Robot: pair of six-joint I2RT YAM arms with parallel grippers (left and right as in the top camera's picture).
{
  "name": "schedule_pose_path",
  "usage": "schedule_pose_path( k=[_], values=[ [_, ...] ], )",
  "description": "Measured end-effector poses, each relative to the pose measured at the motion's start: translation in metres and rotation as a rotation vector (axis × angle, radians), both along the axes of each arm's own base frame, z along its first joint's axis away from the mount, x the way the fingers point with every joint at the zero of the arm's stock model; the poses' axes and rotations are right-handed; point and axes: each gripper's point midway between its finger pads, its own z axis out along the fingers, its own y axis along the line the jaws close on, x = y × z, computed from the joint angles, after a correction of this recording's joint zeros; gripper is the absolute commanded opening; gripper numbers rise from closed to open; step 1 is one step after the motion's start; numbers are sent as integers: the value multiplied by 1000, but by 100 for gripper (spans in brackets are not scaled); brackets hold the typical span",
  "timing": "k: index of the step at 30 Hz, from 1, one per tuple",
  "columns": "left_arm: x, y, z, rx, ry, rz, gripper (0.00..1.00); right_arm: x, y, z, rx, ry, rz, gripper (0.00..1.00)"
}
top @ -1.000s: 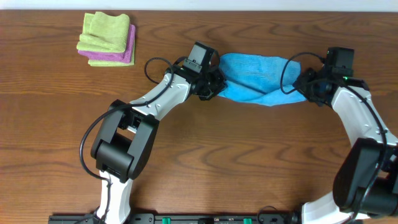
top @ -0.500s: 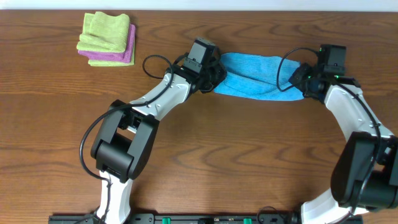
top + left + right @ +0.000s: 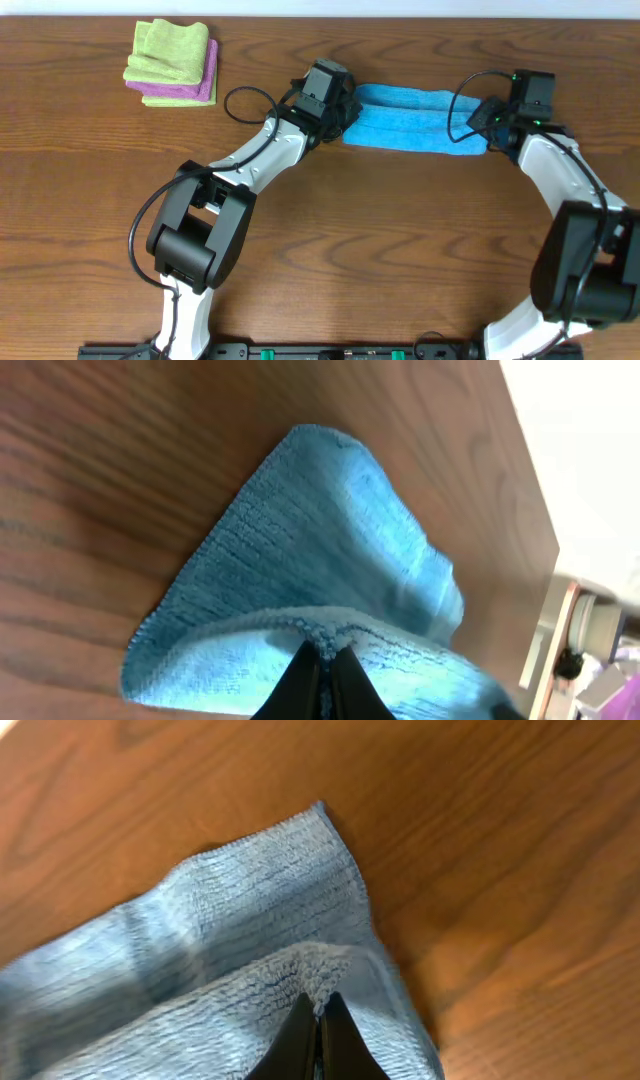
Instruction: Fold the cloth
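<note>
Cloth (image 3: 412,118) pinched by left hand (image 3: 323,662), right hand (image 3: 318,1017)

Wood-grain table (image 3: 400,250) is carrying a blue cloth (image 3: 410,118), lying as a folded strip near the far edge. A purple cloth (image 3: 188,97) is lying far left, with a green cloth (image 3: 170,50) stacked on top.

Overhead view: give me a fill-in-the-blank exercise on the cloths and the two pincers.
The cloth held between the two pincers is ____ in colour.
The left pincer and the right pincer are each ____ on it.
The green cloth lies on a ____ one.
Missing words: blue; shut; purple.
</note>
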Motion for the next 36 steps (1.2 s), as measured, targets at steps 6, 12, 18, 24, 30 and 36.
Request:
schedule_pose_path(
  k=[6, 12, 18, 24, 30, 36],
  values=[
    [10, 0, 8, -11, -47, 41, 6, 12, -2, 2, -8, -47, 2, 1],
    [12, -3, -1, -20, -37, 63, 6, 13, -2, 3, -10, -53, 4, 1],
    [14, -10, -25, -27, -18, 73, 6, 13, -4, 4, -23, -54, -5, 2],
    [22, -9, -20, -34, -51, 105, 6, 19, -7, 6, -38, -78, -5, 2],
    [25, -4, -20, -18, -65, 133, 6, 23, -7, -8, -38, -72, -5, 1],
    [29, 1, -20, 1, -78, 156, 80, 25, -9, -7, -46, -81, -6, 99]
  ],
)
